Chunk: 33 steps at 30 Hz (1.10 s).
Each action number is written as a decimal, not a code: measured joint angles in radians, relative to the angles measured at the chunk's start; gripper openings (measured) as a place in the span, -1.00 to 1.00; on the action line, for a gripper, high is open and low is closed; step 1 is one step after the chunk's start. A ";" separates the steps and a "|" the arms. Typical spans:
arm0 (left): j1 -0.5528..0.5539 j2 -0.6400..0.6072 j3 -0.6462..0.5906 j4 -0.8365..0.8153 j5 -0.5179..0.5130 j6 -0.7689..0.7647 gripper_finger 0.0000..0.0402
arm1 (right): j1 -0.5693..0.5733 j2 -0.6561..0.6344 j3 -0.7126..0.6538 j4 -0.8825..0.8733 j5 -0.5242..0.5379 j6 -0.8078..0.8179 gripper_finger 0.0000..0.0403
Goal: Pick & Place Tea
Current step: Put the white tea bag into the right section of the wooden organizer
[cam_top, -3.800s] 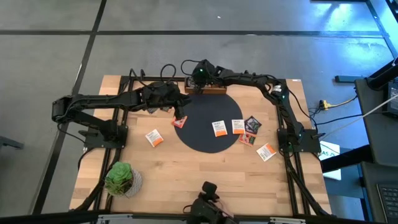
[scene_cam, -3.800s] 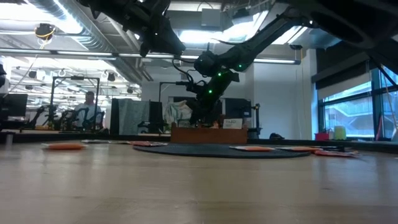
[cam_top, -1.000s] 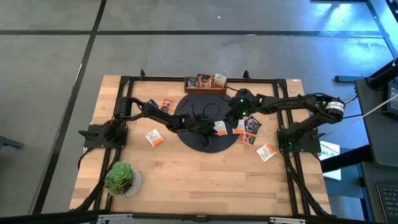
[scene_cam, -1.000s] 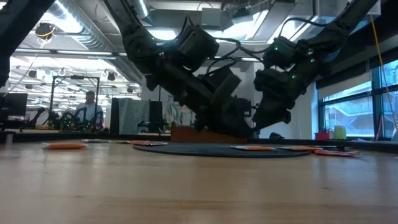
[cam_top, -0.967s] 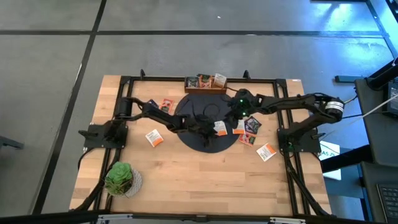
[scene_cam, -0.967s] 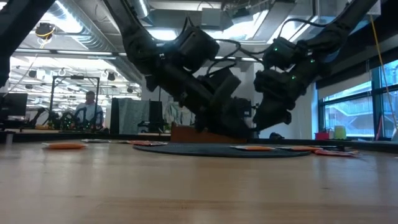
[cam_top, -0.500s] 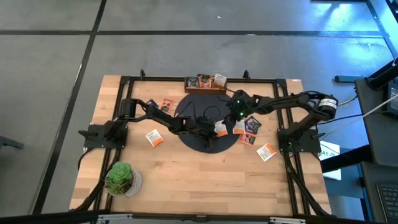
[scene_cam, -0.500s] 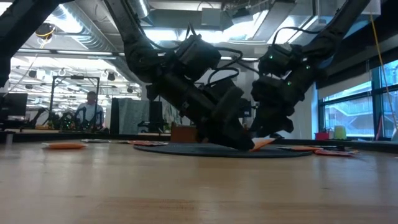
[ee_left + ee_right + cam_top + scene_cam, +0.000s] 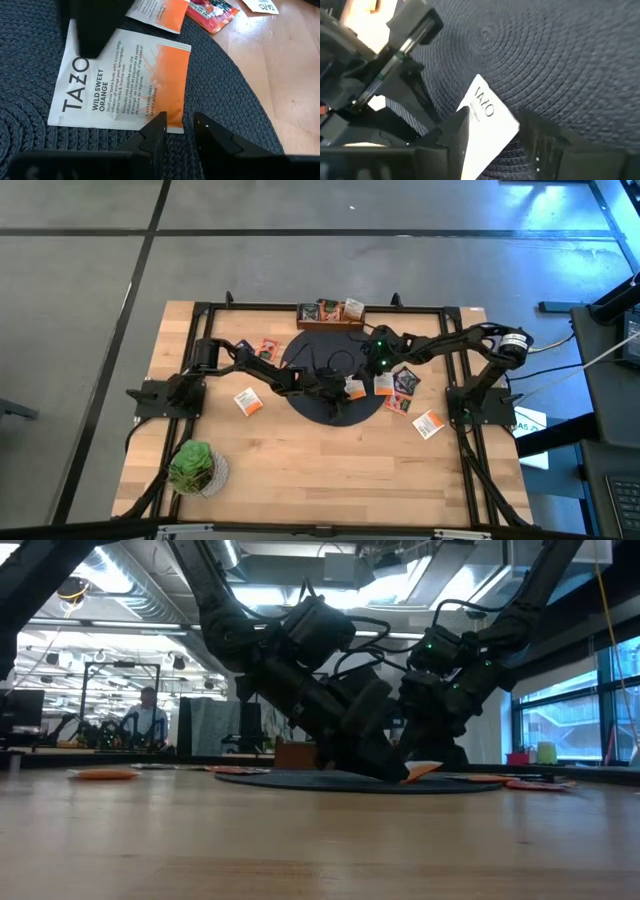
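The orange-and-white tea packet [image 9: 353, 387] is lying on the black round mat [image 9: 320, 408] seen from above, with the left gripper [image 9: 338, 386] and right gripper [image 9: 372, 367] both reaching over it. From table height, one edge of that packet [image 9: 421, 770] is tilting up off the mat. Past the left wrist, the fingers [image 9: 155, 132] are part open at the packet's [image 9: 120, 82] orange edge. Past the right wrist, the fingers [image 9: 456, 131] are straddling the packet's [image 9: 487, 127] white end, jaws narrow; whether they are gripping it, I cannot tell.
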 joint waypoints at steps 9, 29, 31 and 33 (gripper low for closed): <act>-0.001 0.001 -0.001 -0.002 0.000 0.000 -0.53 | -0.047 0.000 0.000 0.005 -0.066 -0.028 -0.61; 0.011 -0.023 -0.005 -0.028 0.027 -0.001 -0.53 | -0.062 0.000 0.000 -0.009 -0.126 -0.029 -0.97; 0.023 -0.044 -0.006 -0.050 0.060 0.000 -0.53 | -0.070 -0.005 0.000 0.007 -0.152 -0.028 -0.98; 0.036 -0.079 -0.010 -0.090 0.086 0.004 -0.53 | -0.079 -0.026 0.003 0.029 -0.163 -0.024 -0.98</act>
